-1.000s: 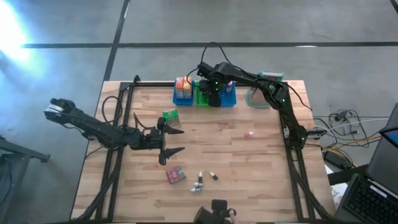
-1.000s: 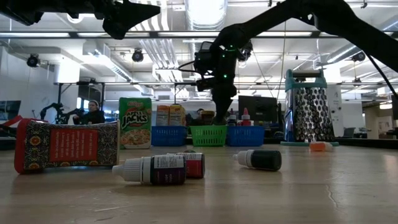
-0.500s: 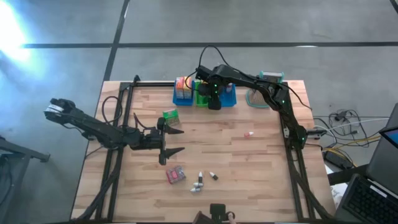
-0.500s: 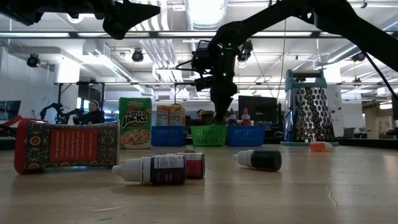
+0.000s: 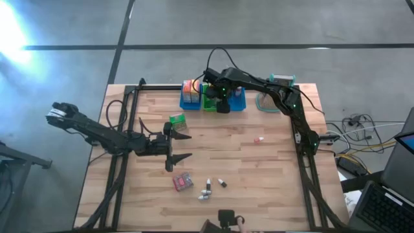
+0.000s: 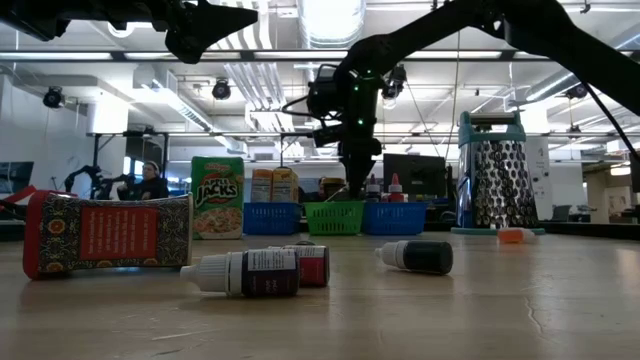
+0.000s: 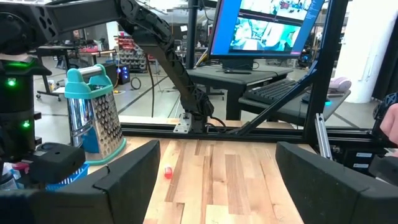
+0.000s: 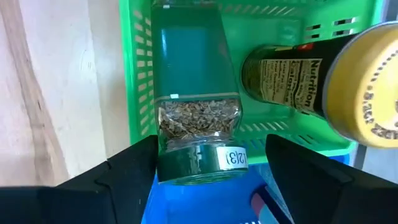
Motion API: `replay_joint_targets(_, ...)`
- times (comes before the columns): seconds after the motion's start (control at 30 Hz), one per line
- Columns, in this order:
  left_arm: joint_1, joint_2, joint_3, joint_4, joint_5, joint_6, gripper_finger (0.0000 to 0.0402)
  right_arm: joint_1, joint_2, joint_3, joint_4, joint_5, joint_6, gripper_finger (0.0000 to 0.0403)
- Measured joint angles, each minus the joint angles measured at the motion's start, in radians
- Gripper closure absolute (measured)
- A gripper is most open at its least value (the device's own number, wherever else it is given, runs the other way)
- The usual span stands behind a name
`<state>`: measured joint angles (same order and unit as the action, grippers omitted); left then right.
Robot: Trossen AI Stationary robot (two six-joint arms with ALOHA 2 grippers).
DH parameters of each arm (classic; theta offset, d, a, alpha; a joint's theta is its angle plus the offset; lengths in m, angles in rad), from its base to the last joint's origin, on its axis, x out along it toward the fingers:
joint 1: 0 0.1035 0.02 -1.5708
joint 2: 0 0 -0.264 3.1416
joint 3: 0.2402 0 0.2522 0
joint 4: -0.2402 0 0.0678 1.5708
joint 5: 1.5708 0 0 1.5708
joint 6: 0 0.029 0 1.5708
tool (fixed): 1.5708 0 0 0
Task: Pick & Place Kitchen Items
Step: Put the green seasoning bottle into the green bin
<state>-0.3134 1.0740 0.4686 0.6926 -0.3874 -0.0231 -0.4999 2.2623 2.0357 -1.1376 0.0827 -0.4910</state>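
Green bin [image 8: 140,74]: it sits at the far edge of the table between two blue bins [image 5: 190,100], and holds a glass spice jar [image 8: 198,118] with dried herbs and a dark bottle with a yellow cap [image 8: 323,81].
Right gripper [image 5: 222,103]: it hangs over the green bin; its fingers [image 8: 124,177] stand apart on either side of the spice jar, and whether they touch the glass cannot be told.
Left gripper [image 5: 180,146]: it hovers over the left middle of the table, just near of a green packet [image 5: 176,119], with its two fingers spread wide and holding nothing.
Left blue bin: yellow-red and orange boxes [image 6: 273,184] stand upright in it.
Cereal box [image 6: 218,197]: it stands upright on the table left of the bins in the low view.
Pink-red packet [image 5: 183,182]: it lies near the front edge of the table.
Small bottles [image 5: 207,189]: four lie on their sides just right of the packet, one purple-labelled [image 6: 248,272], one dark [image 6: 417,257].
Small orange-red bottle [image 5: 258,139]: it lies alone on the right half of the table.
Metal grater [image 6: 496,175]: teal-handled, it stands upright at the far right corner.
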Motion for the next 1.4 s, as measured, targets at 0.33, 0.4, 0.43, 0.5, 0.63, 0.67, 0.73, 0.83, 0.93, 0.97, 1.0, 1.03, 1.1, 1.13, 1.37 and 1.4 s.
replay_joint_targets(0.33,0.0,0.0,0.0,0.0,0.0,0.0,0.0076,0.001,-0.004,0.028,0.013,-0.001,-0.006,0.0173)
replay_joint_targets(0.4,0.0,0.0,0.0,0.0,0.0,0.0,0.0076,0.003,-0.004,0.041,0.009,-0.003,-0.006,0.0202)
replay_joint_targets(0.43,0.0,0.0,0.0,0.0,0.0,0.0,0.0076,0.005,-0.004,0.049,0.009,-0.005,-0.006,0.0216)
replay_joint_targets(0.5,0.0,0.0,0.0,0.0,0.0,0.0,0.0076,0.009,-0.004,0.066,0.01,-0.011,-0.006,0.0246)
replay_joint_targets(0.63,0.0,0.0,0.0,0.0,0.0,0.0,0.0076,0.02,-0.005,0.104,0.008,-0.013,-0.001,0.0296)
replay_joint_targets(0.67,0.0,0.0,0.0,-0.002,0.0,0.0,0.0076,0.023,-0.005,0.119,0.005,-0.013,0.001,0.0305)
replay_joint_targets(0.73,0.0,0.0,0.0,-0.014,0.0,-0.003,0.0076,0.025,-0.005,0.156,-0.034,-0.011,0.001,0.032)
replay_joint_targets(0.83,0.0,0.0,0.0,-0.022,0.0,-0.003,0.0076,0.025,-0.008,0.212,-0.136,-0.007,0.023,0.0341)
replay_joint_targets(0.93,0.0,-0.006,0.0,-0.022,0.0,-0.001,0.0076,0.016,-0.012,0.233,-0.233,-0.014,0.064,0.0365)
replay_joint_targets(0.97,0.0,-0.01,0.0,-0.021,0.0,0.003,0.0076,0.01,-0.013,0.232,-0.259,-0.029,0.075,0.0374)
replay_joint_targets(1.0,0.0,-0.016,0.0,-0.021,0.0,0.004,0.0076,0.004,-0.013,0.226,-0.275,-0.05,0.086,0.0384)
replay_joint_targets(1.03,0.0,-0.022,0.0,-0.021,0.0,0.005,0.0076,-0.002,-0.013,0.214,-0.281,-0.075,0.093,0.0389)
replay_joint_targets(1.1,0.0,-0.035,0.001,-0.024,0.0,0.004,0.0076,-0.007,-0.013,0.181,-0.275,-0.091,0.092,0.0392)
replay_joint_targets(1.13,0.0,-0.043,0.002,-0.031,0.0,0.004,0.0076,-0.009,-0.013,0.164,-0.266,-0.089,0.09,0.0392)
replay_joint_targets(1.37,0.0,-0.1,0.002,-0.135,0.0,-0.027,0.0076,-0.027,-0.011,0.049,-0.205,-0.084,0.088,0.0394)
replay_joint_targets(1.4,0.0,-0.106,0.002,-0.144,0.0,-0.034,0.0076,-0.029,-0.011,0.036,-0.2,-0.08,0.088,0.0394)
